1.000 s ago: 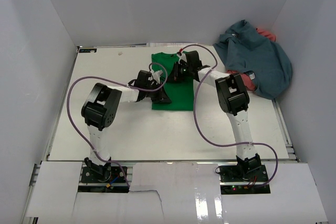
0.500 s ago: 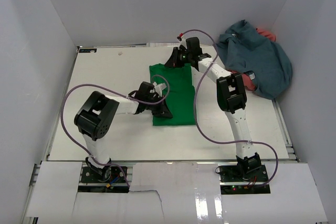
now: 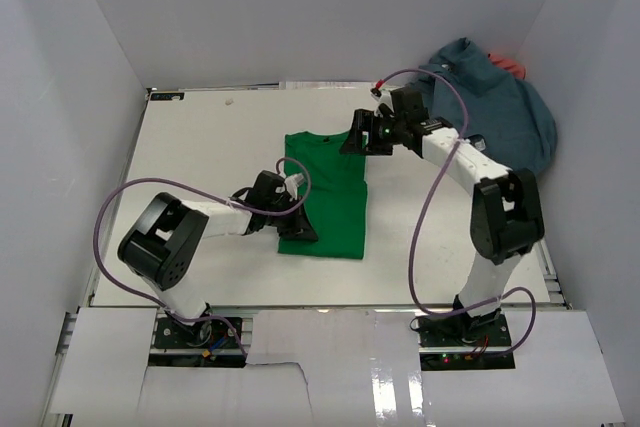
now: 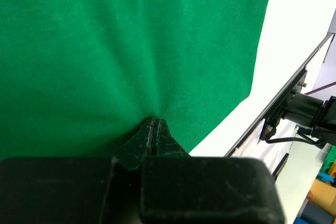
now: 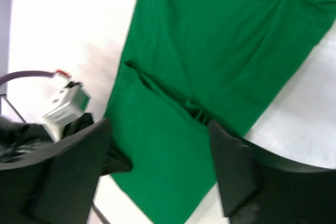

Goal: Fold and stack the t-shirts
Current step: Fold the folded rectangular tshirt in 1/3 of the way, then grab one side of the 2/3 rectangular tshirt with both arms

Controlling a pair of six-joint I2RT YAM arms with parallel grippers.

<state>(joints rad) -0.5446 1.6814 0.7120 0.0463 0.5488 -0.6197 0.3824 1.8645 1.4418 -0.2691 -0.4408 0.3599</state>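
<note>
The green t-shirt (image 3: 326,192) lies as a long folded strip on the middle of the white table (image 3: 200,167). My left gripper (image 3: 298,231) is shut on its near left edge; in the left wrist view the cloth (image 4: 131,40) puckers at the closed tips (image 4: 154,123). My right gripper (image 3: 358,140) hovers open over the shirt's far right corner, with the green cloth (image 5: 210,45) below its spread fingers (image 5: 157,156) and nothing between them. The slate blue-grey t-shirt (image 3: 492,117) is heaped at the back right, with a bit of the coral red t-shirt (image 3: 511,66) showing behind it.
White walls enclose the table on the left, back and right. Purple cables (image 3: 425,217) loop off both arms over the table. The table's near edge and the arm bases (image 3: 195,329) run along the bottom.
The right gripper has opened, let go of the shirt's far end and swung right. The left gripper has dragged the green shirt toward the near edge.
</note>
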